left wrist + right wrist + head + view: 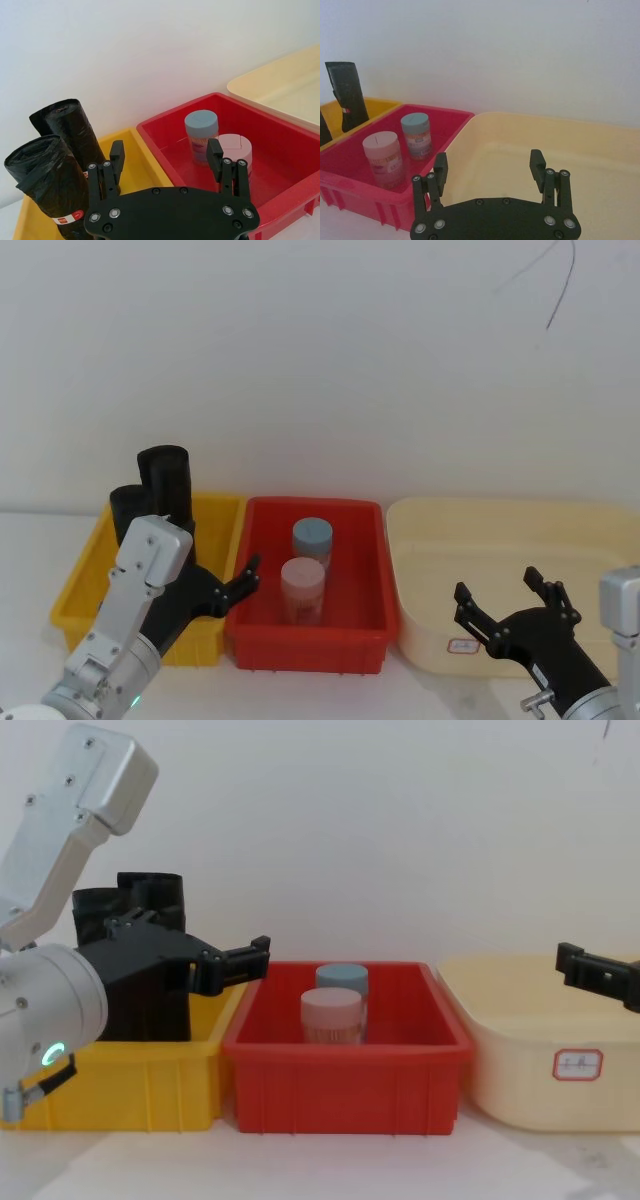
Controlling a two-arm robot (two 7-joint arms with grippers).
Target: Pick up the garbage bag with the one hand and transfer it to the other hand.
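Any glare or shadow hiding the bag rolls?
Left wrist view: even light, no glare; near garbage bag roll, far roll and label plain. Chest view: left gripper overlaps the rolls, black on black. Head view: right gripper evenly lit.

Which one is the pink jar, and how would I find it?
Three bins stand in a row: a yellow bin, a red bin and a cream bin. The red bin in the middle holds two lidded jars. The pink jar stands nearer the robot, just in front of the blue jar, and only it is pink.
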